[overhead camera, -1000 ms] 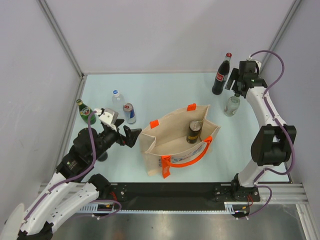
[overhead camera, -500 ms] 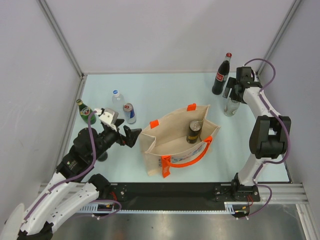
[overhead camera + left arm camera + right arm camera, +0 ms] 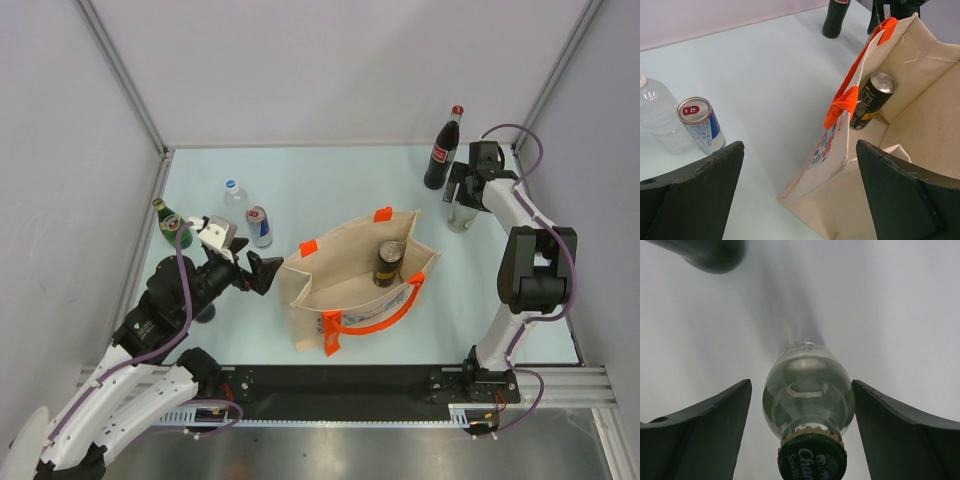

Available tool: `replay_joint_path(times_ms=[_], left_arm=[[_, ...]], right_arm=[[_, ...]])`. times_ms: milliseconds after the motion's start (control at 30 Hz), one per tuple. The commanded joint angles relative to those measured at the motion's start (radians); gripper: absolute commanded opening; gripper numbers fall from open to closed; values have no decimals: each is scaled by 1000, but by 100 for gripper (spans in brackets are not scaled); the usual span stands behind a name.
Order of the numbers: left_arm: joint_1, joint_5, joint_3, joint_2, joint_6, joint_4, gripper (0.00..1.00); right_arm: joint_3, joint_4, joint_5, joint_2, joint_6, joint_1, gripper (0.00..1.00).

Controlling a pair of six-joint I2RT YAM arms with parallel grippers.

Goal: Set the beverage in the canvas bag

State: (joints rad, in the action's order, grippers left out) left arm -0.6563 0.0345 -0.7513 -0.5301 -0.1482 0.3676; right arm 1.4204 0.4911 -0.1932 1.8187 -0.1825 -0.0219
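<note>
The beige canvas bag [image 3: 350, 285] with orange handles stands open mid-table; it also shows in the left wrist view [image 3: 900, 130]. A black can [image 3: 388, 263] stands inside it. My right gripper [image 3: 462, 190] is open directly over a clear glass bottle [image 3: 463, 214] with a green cap. In the right wrist view the bottle [image 3: 809, 395] stands between the fingers [image 3: 715, 425] without touching them. My left gripper [image 3: 262, 272] is open and empty at the bag's left end, with the bag's corner beyond its fingers [image 3: 695, 195].
A dark cola bottle [image 3: 443, 150] stands just left of the right gripper. A green bottle [image 3: 170, 225], a plastic water bottle [image 3: 235, 197] and a blue and silver can [image 3: 259, 226] stand at the left. Walls close the back and sides.
My right gripper has moved down over the clear bottle. The left arm has not moved.
</note>
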Motion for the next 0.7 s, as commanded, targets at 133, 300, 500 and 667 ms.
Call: replay_joint_path(times_ms=[133,300,500,667], left_arm=[[-3,8,4,-7,10,-25,100],[-3,8,4,-7,10,-25,100],[-3,8,4,-4,10,-25,100],[-3,4,4,-7,9,-25,100]], right_arm=[[-11,-60,0,17,38,-6,83],[-12,-59,6,16,49,-7,75],[-40,-55,41,-10,49,-6,49],[-87,-57,48,-74,46,19,27]])
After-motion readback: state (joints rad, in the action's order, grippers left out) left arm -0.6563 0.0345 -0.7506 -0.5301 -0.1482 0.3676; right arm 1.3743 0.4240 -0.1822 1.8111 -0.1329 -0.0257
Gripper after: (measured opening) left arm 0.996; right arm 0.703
